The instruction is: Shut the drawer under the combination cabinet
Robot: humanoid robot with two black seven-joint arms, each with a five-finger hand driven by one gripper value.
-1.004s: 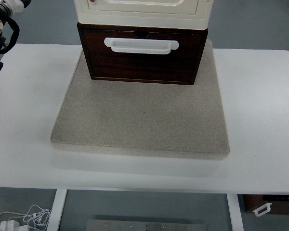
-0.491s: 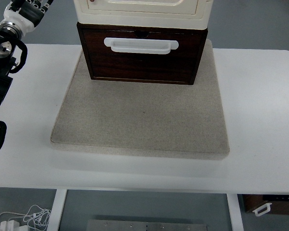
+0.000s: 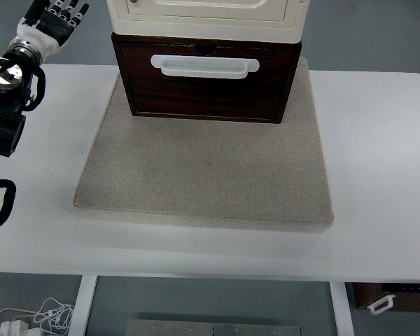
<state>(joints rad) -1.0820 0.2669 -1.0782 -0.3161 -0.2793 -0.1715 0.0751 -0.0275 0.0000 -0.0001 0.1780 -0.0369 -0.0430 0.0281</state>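
covering a white table [image 3: 378, 175], grey mat [image 3: 203, 175], grey floor beyond, left hand [image 3: 52, 21] fingers spread, empty

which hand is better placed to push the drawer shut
Left. The left hand is raised at the table's far left, level with the dark drawer; the right arm is out of view.

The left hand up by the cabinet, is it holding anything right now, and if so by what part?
Nothing is held. The left hand hangs in the air left of the cabinet, fingers spread, clear of the drawer and its white handle.
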